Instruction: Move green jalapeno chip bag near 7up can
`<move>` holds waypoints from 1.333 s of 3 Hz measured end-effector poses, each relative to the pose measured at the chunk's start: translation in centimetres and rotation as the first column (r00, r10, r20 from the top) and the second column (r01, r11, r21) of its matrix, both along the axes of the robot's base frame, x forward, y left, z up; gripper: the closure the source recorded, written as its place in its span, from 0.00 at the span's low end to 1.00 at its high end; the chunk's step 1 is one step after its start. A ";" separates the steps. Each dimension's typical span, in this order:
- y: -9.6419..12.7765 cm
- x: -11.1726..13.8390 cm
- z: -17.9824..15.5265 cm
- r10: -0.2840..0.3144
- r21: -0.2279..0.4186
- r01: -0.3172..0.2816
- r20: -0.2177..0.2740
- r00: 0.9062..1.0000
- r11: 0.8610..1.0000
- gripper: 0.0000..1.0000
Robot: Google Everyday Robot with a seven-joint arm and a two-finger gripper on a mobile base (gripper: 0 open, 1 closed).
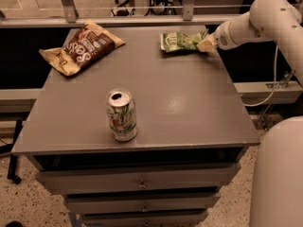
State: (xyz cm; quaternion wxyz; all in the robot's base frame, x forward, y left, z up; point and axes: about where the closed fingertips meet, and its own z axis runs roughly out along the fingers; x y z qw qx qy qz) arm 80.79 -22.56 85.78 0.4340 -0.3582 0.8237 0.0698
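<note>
The green jalapeno chip bag (pixel 179 41) lies at the far right of the grey table top (pixel 189 103), close to the back edge. My gripper (pixel 207 44) is at the bag's right end and touches it; the white arm (pixel 255 25) reaches in from the right. The 7up can (pixel 121 115) stands upright near the table's front, left of centre, well apart from the bag.
A larger brown-and-tan chip bag (pixel 83 46) lies at the far left corner. A metal rail (pixel 142 6) runs behind the table. Drawers (pixel 137 183) sit below the top. The robot's white body (pixel 279 174) stands at the right front.
</note>
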 end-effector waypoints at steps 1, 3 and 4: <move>0.0 -0.2 0.3 0.007 0.003 -0.007 0.004 1.000 1.000 0.88; 4.1 -5.2 5.8 0.181 -0.011 -0.181 0.067 0.981 0.983 1.00; 7.3 -10.2 8.0 0.289 -0.011 -0.289 0.085 0.954 0.957 1.00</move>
